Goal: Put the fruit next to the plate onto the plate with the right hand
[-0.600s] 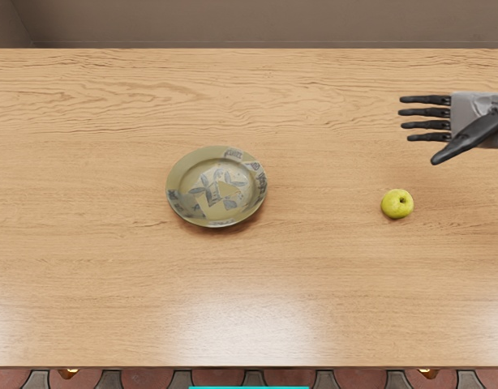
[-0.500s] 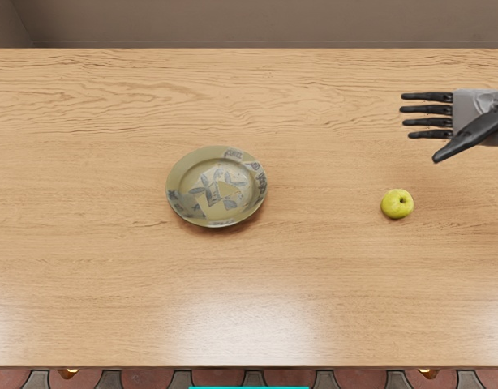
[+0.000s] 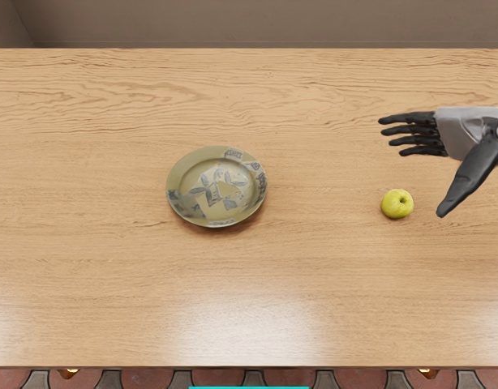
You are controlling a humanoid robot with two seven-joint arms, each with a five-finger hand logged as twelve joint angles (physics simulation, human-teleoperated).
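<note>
On the right side of the table, I see my right hand coming in from the right edge with nothing in its grasp. Its four dark fingers stretch out toward the left, held a little apart and only slightly bent at the tips. The thumb swings down and away from the grey palm, so I read the hand as open. I cannot judge from this single view how high it sits above the wood. The fruit, small, round and yellow-green with a dimple on top, rests on the bare tabletop. In the picture it lies below the fingertips and just to the left of the thumb's tip, with a visible gap between the two. The plate, an olive dish with a grey-blue pattern, lies flat near the middle of the table. It is well apart from the fruit, off to its left.
</note>
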